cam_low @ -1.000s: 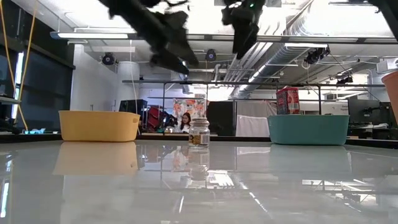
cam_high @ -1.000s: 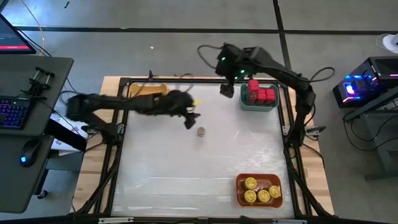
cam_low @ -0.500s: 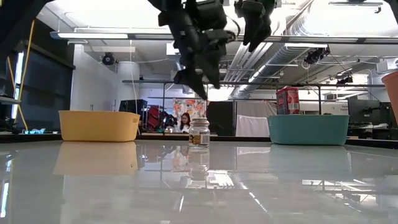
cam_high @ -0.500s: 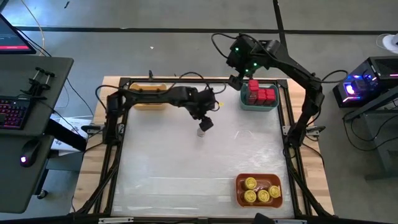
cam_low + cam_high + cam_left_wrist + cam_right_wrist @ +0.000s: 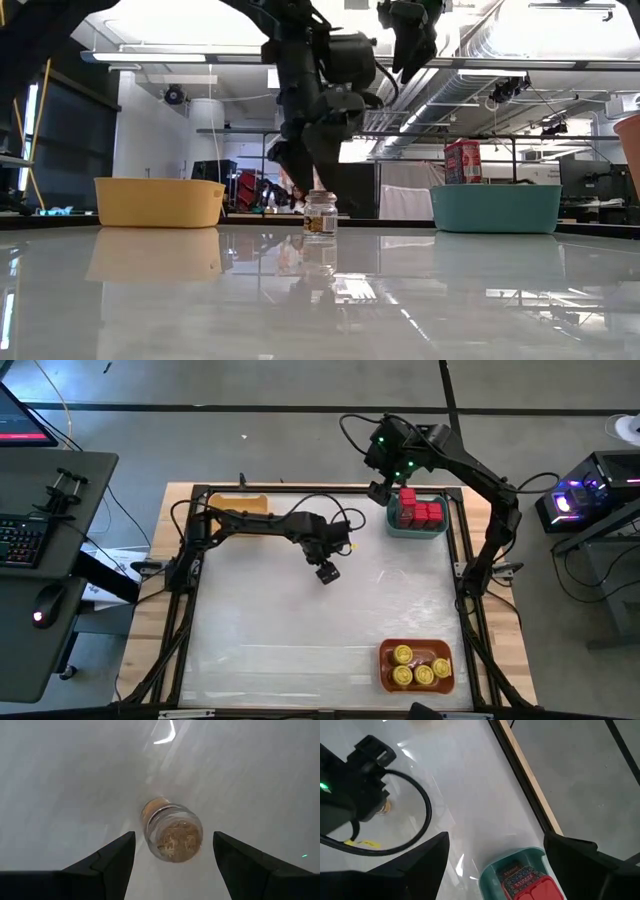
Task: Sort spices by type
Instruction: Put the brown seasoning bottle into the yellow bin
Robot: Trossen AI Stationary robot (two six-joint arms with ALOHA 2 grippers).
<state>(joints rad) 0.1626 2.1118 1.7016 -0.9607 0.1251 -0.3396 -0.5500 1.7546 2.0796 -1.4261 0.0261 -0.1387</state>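
Note:
A small glass jar of brown spice stands upright on its base near the middle of the table. My left gripper hangs just above it, pointing down and open, with one finger on each side of the jar and touching nothing. In the high view this gripper hides the jar. My right gripper waits open, high over the far edge beside the teal bin, which holds red tins. Yellow-lidded jars sit in the orange bin.
A yellow bin stands at the far left, partly under my left arm in the high view. The teal bin is at the far right and the orange bin at the near right. A black frame borders the table.
My left gripper has come down over the brown jar near the table's middle, tipping from a shallow slant to point almost straight down, still open. My right gripper has drifted slightly up and right. The jar has stayed put.

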